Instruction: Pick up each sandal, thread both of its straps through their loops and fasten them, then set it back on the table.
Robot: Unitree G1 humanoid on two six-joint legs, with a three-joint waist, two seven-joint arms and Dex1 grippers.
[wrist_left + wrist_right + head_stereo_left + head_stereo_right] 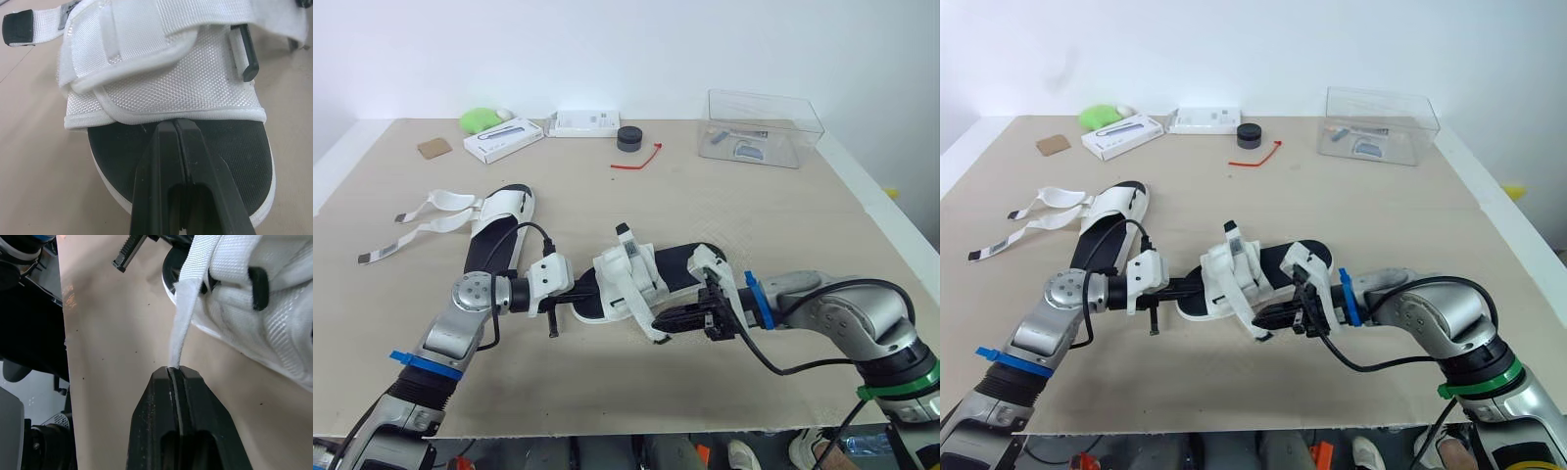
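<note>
While the right gripper is clamping the free end of a white strap, the sandal is lying on the table, well apart from the clear box, nearer the robot and to the box's left. The left gripper is sitting with fingers pressed together over the black footbed, and it cannot be told whether it is pinching anything. The sandal is probably going to handle light, with a firm sole and limp, twist-prone webbing, so gripping near the strap tip and steadying the sole edge looks best. The right wrist view is showing the strap running to a black loop. The head views are showing a second sandal, straps loose, farther from the clear box.
</note>
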